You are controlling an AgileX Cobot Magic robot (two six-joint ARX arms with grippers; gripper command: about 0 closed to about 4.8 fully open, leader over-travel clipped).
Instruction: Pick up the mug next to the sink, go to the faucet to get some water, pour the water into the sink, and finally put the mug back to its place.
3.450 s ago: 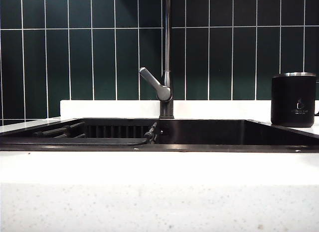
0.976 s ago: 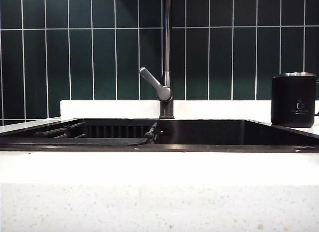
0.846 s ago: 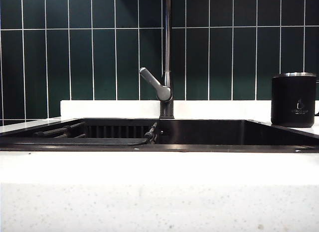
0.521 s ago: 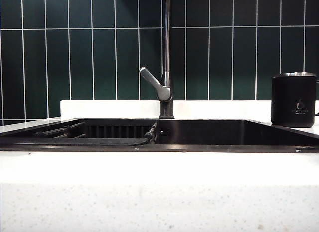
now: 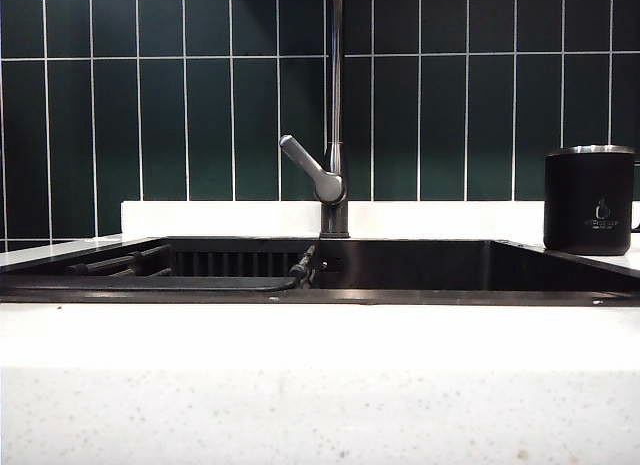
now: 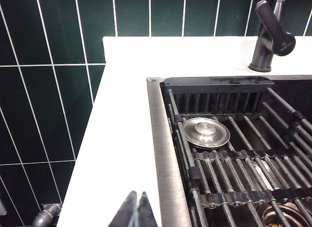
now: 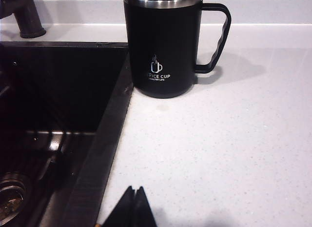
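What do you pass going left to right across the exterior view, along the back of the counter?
Rack in the sink → faucet lever → faucet → mug.

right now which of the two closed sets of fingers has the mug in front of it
The right fingers: their wrist view faces the upright black mug on the counter beside the sink. The left fingers hover by the sink's opposite edge, no mug there.
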